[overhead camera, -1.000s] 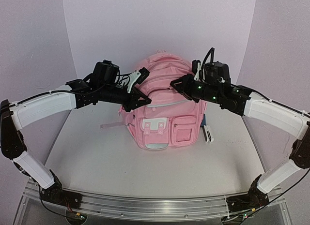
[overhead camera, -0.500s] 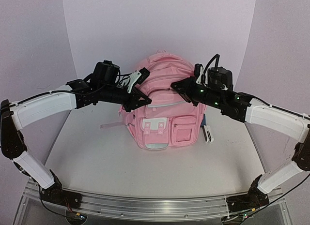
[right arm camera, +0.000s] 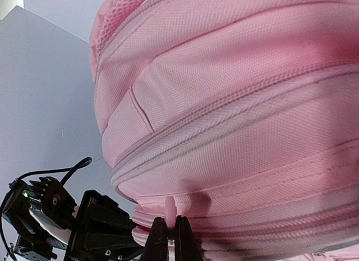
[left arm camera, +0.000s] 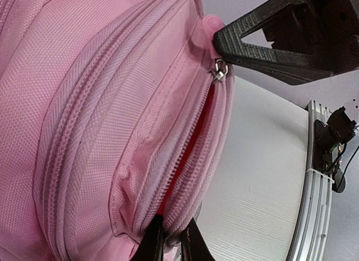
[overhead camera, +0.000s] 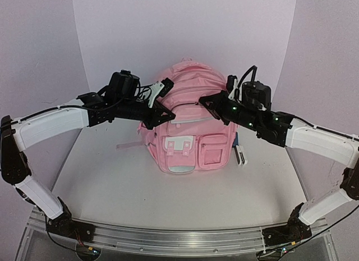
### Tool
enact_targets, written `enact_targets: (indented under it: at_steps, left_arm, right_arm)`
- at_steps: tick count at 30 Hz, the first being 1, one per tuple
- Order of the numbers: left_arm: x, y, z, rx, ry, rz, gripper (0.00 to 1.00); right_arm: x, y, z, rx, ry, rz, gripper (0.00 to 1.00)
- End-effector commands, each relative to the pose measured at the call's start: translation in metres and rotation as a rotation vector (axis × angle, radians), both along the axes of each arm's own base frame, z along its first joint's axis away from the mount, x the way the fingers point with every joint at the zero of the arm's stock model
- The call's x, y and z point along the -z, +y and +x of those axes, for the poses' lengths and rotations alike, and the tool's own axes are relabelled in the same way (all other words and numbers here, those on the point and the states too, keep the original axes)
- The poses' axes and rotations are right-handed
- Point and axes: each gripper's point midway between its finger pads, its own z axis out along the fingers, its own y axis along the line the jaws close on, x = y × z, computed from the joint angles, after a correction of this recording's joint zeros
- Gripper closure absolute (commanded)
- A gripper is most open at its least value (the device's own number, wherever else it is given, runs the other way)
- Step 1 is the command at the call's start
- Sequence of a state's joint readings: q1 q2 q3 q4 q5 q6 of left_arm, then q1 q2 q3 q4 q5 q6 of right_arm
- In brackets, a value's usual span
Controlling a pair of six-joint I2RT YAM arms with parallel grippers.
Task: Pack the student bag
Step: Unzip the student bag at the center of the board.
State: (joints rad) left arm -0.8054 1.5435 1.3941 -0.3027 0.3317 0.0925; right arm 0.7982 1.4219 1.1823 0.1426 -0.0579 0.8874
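student bag [overhead camera: 188, 132] stands upright on table [overhead camera: 112, 182]. left gripper [left arm camera: 171, 232] jaws pinch bag's edge by open zip [left arm camera: 190, 143]. right gripper [right arm camera: 168, 230] jaws squeeze pink zip pull [right arm camera: 169, 207].

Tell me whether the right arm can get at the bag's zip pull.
Probably yes: the right pincer is shut on the pink zip pull of the bag. The left pincer grips the zip's edge further along, out of its way.
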Motion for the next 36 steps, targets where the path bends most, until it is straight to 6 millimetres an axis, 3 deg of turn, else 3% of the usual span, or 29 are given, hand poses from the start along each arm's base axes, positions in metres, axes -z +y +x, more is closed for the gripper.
enact_targets:
  at_steps: [1,8,15,25,27,30,32,36]
  left_arm:
    - [0.026,0.017,0.008,-0.117,0.042,0.085,1.00]
    - [0.026,0.049,0.017,-0.224,0.054,0.083,1.00]
    - [0.020,0.075,0.025,-0.298,0.049,0.074,1.00]
    - [0.011,0.087,0.027,-0.322,0.077,0.032,1.00]
    - [0.011,0.087,0.026,-0.316,0.083,0.024,1.00]
    - [0.009,0.084,0.023,-0.288,0.092,0.011,1.00]
    - [0.006,0.081,0.018,-0.258,0.098,-0.002,1.00]
    - [-0.002,0.074,0.008,-0.191,0.115,-0.032,1.00]
  right_arm:
    - [-0.013,-0.049,0.005,0.208,-0.070,-0.077,1.00]
    - [-0.011,-0.095,0.017,0.336,-0.067,-0.137,1.00]
    - [0.034,-0.130,0.023,0.373,0.036,-0.142,1.00]
    - [0.117,-0.119,0.010,0.297,0.199,-0.110,1.00]
    - [0.122,-0.122,0.009,0.306,0.200,-0.122,1.00]
    - [0.107,-0.120,0.008,0.279,0.151,-0.132,1.00]
    - [0.091,-0.123,0.008,0.284,0.115,-0.157,0.88]
    - [0.072,-0.157,0.010,0.381,0.080,-0.256,0.46]
